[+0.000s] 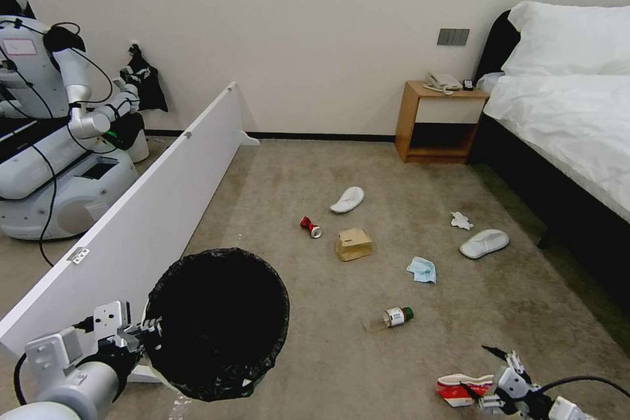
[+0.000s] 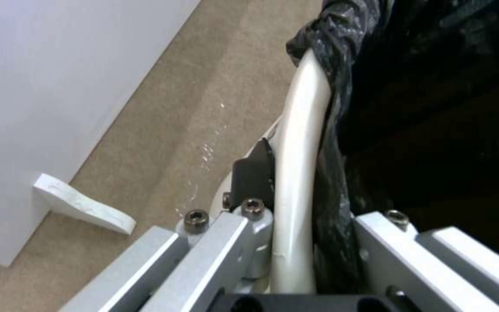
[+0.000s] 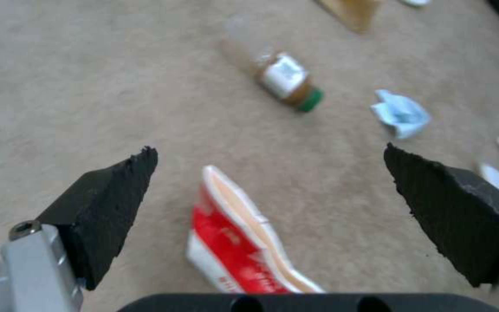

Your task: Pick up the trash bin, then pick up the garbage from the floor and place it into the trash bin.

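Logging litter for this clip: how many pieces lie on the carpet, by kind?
Slippers: 2
Can: 1
Cardboard box: 1
Face mask: 1
Bottle: 1
Tissue: 1
Red-white packet: 1
Total: 8

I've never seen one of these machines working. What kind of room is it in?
Probably a hotel-style bedroom, perhaps a mock-up: a bed with white linen, a wooden nightstand carrying a telephone, and beige carpet strewn with litter and two white slippers.

A wooden nightstand (image 1: pixel 438 123) (telephone (image 1: pixel 442 82) on top) stands beside the bed (image 1: pixel 564 111).
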{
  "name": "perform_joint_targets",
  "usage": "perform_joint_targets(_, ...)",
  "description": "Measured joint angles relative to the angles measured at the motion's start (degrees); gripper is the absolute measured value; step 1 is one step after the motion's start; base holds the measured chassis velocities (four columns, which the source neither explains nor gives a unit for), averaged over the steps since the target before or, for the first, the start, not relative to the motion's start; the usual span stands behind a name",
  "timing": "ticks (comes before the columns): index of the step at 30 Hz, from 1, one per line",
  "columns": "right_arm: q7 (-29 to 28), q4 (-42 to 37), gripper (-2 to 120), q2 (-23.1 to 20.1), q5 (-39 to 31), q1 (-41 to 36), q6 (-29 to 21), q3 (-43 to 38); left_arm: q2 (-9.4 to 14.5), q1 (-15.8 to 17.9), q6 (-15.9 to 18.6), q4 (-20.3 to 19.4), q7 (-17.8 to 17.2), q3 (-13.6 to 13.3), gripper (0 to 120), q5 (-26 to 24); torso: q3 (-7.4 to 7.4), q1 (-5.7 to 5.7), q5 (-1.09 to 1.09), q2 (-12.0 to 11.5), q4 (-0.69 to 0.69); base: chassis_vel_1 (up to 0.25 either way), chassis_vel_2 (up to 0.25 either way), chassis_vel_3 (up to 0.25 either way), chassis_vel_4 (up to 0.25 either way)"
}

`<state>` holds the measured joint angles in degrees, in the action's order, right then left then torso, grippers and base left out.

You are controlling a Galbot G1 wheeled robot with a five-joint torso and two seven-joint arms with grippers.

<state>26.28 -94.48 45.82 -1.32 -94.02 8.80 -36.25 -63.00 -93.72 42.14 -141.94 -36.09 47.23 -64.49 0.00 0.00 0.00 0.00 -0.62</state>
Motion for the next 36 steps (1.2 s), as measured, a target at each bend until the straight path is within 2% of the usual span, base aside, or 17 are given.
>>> perform_joint_targets(7, 3.95, 3.89, 100, -0.42, 6.06, 1.29, 2.48, 1.01, 0.24, -0.11, 0.0, -0.52, -0.1, 0.03, 2, 0.03, 0.0, 0.0, 0.0, 0.0, 0.0, 0.0, 0.0, 0.0, 0.0)
perform_joint_targets(15, 5.94, 9.32, 100, -0.97, 12.44, 2.22, 4.31, -0.18, 0.27, -0.06, 0.0, -0.57, -0.15, -0.23, 2, 0.08, 0.0, 0.0, 0.0, 0.0, -0.01, 0.0, 0.0, 0.0, 0.0)
perform_joint_targets(28, 6.06, 15.24, 100, 1.88, 14.18, 5.53, 4.3, -1.76, 0.87, 0.62, -0.01, -0.02, -0.23, -0.37, 2, -0.09, 0.0, 0.0, 0.0, 0.0, -0.01, 0.0, 0.0, 0.0, 0.0)
perform_joint_targets(36, 4.07, 16.82, 100, 2.82, 14.67, 9.31, 2.17, -2.99, 1.02, 0.86, 0.0, 0.41, -0.2, -0.12, 2, -0.31, 0.0, 0.0, 0.0, 0.0, 0.02, 0.0, 0.0, 0.0, 0.0)
